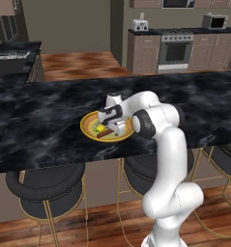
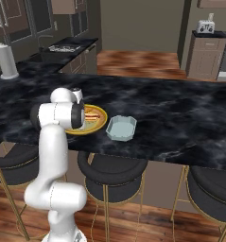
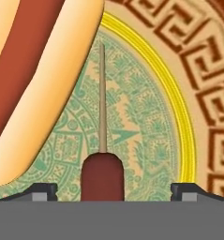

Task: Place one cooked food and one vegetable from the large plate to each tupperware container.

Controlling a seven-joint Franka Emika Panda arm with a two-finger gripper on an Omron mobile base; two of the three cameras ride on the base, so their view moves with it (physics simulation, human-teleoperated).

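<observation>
The large plate (image 3: 188, 140) has a golden-yellow ring, brown key-pattern rim and pale green patterned centre.

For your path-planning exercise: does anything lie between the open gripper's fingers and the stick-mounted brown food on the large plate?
Nothing visible does. The gripper straddles the brown food on a stick, jaws open on either side, above the large plate. The hot dog lies off to one side.
</observation>
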